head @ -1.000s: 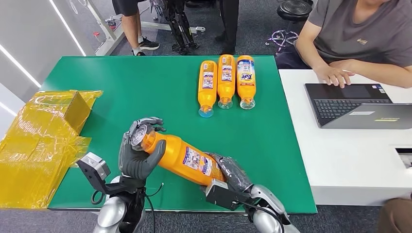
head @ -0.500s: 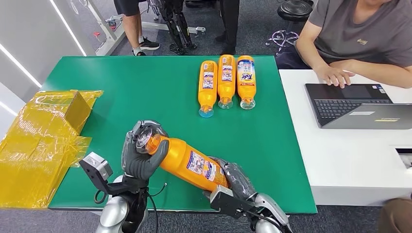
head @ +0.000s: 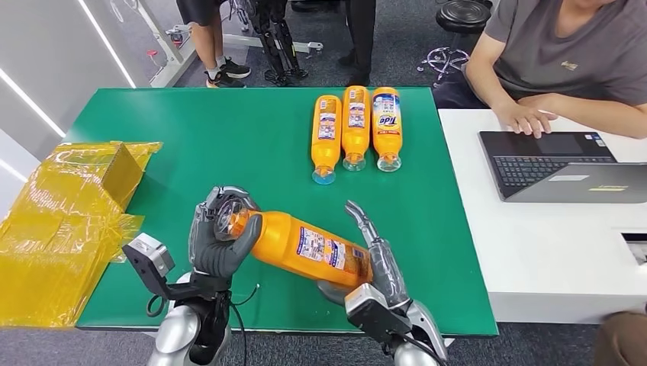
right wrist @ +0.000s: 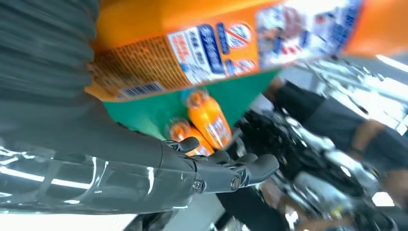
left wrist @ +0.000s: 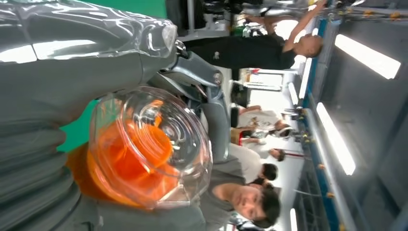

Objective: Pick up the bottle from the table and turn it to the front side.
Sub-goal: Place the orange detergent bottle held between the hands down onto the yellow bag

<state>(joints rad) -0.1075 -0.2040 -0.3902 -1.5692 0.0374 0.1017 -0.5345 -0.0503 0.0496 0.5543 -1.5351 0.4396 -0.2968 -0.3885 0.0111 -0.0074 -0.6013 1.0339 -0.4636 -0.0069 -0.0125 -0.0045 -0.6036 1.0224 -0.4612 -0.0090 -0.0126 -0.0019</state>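
Observation:
An orange detergent bottle (head: 309, 244) hangs lengthwise over the near part of the green table (head: 229, 137), with its printed back label facing up. My left hand (head: 217, 244) grips its neck and clear cap (left wrist: 149, 144). My right hand (head: 378, 263) is at the bottle's base with its fingers (right wrist: 240, 173) stretched straight and apart. The base lies against that palm, and the thumb sits under the bottle. The right wrist view shows the label and barcode of the bottle (right wrist: 216, 38) close up.
Three more orange bottles (head: 355, 126) lie side by side at the table's far edge. Yellow film-wrapped boxes (head: 69, 213) fill the left end. On the right stands a white table with a laptop (head: 549, 164), where a person (head: 564, 53) sits.
My right hand's fingers have let go of the bottle's base and straightened out. The bottle has turned a little about its length and lies flatter, its base end higher. The left hand keeps its grip.

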